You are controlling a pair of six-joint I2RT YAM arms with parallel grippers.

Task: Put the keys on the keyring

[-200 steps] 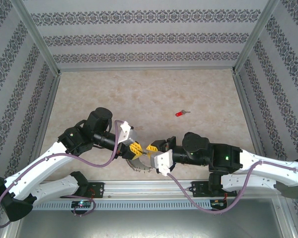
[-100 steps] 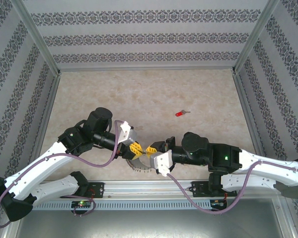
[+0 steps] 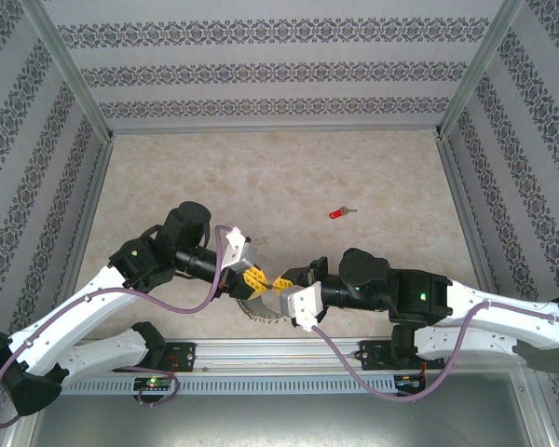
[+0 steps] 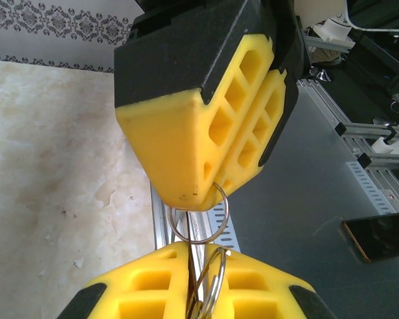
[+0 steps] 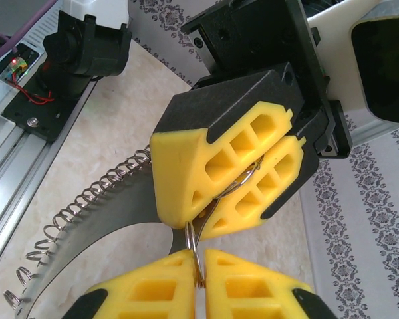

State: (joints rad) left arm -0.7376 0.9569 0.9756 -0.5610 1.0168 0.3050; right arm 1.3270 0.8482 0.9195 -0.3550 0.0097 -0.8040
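- From the overhead camera I see a bench (image 3: 261, 177) with a pale, marbled beige top, closed in on three sides by walls (image 3: 279, 74) papered in grey ornamental stripes.
- Bare metal posts (image 3: 74, 79) run up the corners. An aluminium rail (image 3: 279, 352) crosses the near edge, with a dull grey metal sheet (image 3: 307, 410) in front of it.
- Both arms fold inward, so the two pincers meet tip to tip near the bench's near edge, roughly in the middle.
- The left pincer (image 3: 252, 279) is pressed together. On its own wrist camera, its yellow fingers (image 4: 146, 286) pinch a small wire ring (image 4: 199, 222).
- The right pincer (image 3: 281, 280) is pressed together too. On its wrist camera, its fingertips (image 5: 159, 279) nip a second wire ring, with the left pincer's tips right against it.
- A curved grey thing sits just nearer the rail than the two pincers, under their tips. The right wrist camera shows it as a wide grey band (image 5: 100, 226) fringed with small wire loops, passing behind the left pincer's fingers.
- The pinched wire rings are separate from those loops on the rim.
- The key (image 3: 340, 213) lies flat and alone on the bench, farther out than the pincers and off to the right, well apart from both. Its red head points left and its blade right.
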